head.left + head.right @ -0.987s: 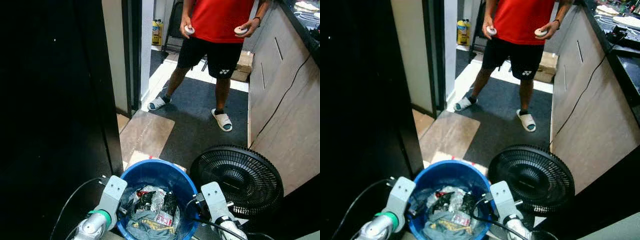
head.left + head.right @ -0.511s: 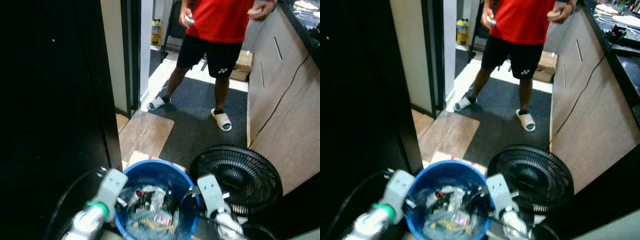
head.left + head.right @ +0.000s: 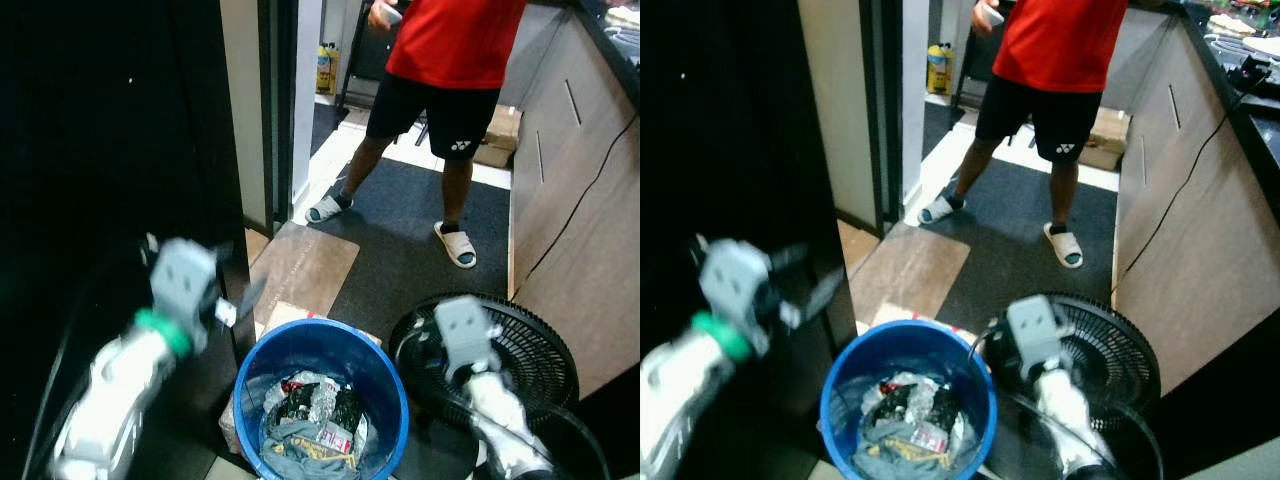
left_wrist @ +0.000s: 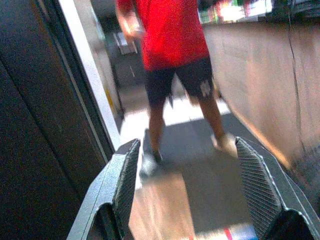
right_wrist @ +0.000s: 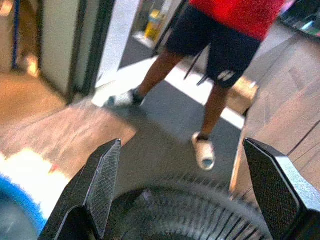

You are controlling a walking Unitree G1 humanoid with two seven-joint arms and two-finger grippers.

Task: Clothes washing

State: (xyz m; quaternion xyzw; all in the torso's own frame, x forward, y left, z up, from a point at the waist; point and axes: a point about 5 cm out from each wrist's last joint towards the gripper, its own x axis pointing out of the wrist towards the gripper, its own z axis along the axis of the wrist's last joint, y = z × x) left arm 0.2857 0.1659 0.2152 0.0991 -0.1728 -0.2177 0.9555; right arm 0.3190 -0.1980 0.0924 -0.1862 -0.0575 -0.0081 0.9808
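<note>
Clothes (image 3: 310, 430) sit in the blue bucket (image 3: 385, 385) at your 6 o'clock. Both grippers have lifted off its rim—left gripper (image 4: 185, 190) at 9, right gripper (image 5: 175, 190) at 3—fingers apart, empty; carrying looks paused. A person (image 3: 450, 60) stands at 12.

Bucket (image 3: 325, 352): blue, round, standing upright and open on the floor.
Clothes (image 3: 308, 430): lying crumpled inside the bucket, grey, black and white, filling its bottom.
</note>
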